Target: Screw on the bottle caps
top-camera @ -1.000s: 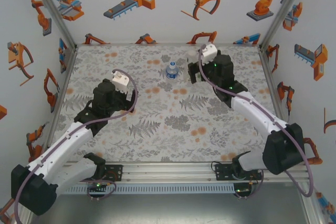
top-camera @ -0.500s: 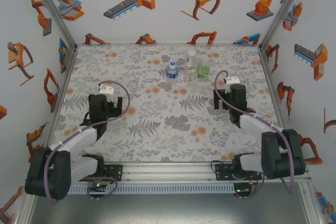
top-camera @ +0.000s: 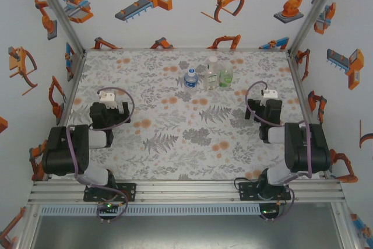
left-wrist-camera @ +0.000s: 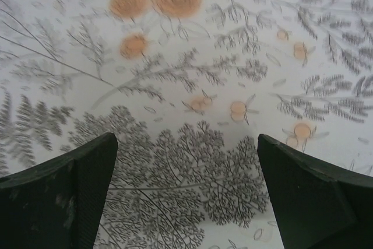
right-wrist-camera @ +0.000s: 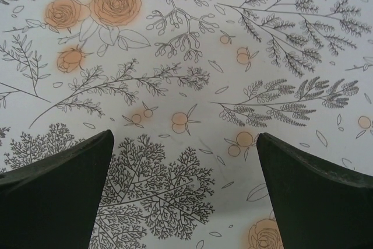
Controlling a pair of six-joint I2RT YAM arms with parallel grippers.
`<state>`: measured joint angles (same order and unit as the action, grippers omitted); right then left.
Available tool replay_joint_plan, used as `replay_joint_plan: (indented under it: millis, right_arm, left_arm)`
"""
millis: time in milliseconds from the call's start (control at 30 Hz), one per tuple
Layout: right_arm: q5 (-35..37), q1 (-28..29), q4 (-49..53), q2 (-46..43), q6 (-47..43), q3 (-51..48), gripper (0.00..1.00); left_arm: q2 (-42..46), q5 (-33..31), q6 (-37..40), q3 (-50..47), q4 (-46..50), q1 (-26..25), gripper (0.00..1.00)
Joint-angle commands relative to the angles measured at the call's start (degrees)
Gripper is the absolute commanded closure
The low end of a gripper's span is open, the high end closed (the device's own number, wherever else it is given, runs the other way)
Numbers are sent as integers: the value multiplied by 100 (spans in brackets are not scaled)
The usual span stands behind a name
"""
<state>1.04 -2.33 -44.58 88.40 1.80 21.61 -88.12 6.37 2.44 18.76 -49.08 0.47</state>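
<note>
Worktop (left-wrist-camera: 192, 56) alone lies between the left jaws, which stand released and grip nothing. Ahead of them and off to their right, well apart, the bottles stand in a close row: blue-label bottle (top-camera: 190, 79), slim clear bottle (top-camera: 212, 75), green-tinted bottle (top-camera: 225, 76). The right jaws are likewise released and empty, the row ahead to their left. The bottle caps (top-camera: 213, 60) seem seated on the necks. Tightness cannot be told, but the task looks finished or nearly so.

Tops of bottles (top-camera: 212, 75) indistinct, too small
</note>
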Motion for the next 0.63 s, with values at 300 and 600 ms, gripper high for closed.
replay_joint_plan:
  millis: [300, 600]
  right_arm:
    - [9, -30, -561, -11, 198, 28, 1]
    - [38, -35, -573, -25, 202, 7, 1]
  left_arm:
    - [-1, 180, -286, 349, -72, 32, 3]
    - [-4, 171, -284, 356, -47, 32, 3]
